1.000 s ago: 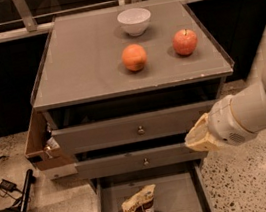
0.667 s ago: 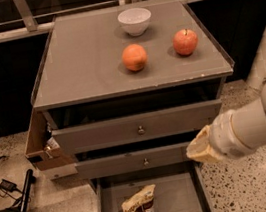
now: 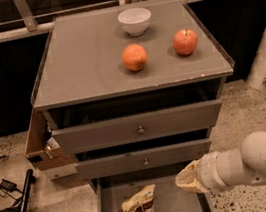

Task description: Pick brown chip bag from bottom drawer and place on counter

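Since a second ago the claw (image 3: 188, 181) has come down from level with the middle drawer (image 3: 144, 160) to just below its front, and has shifted left toward the open bottom drawer (image 3: 104, 210). Whether the claw is apart or together I cannot tell; it holds nothing that I can see.

Risks, as I judge them:
- The middle drawer's front stands just above the claw. A steep entry or a straight lift out could strike it.
- The brown chip bag (image 3: 140, 208) is crinkled and stands partly upright. A sideways nudge could topple it or push it further from the claw, and a grip on a loose fold could slip.
- The counter (image 3: 85, 60), well above the claw, carries an orange (image 3: 134, 57), an apple (image 3: 185, 41) and a bowl (image 3: 135, 20). A careless set-down could roll the fruit.

The bag rests on the drawer floor, lower than the claw and to its left, near but not touching.
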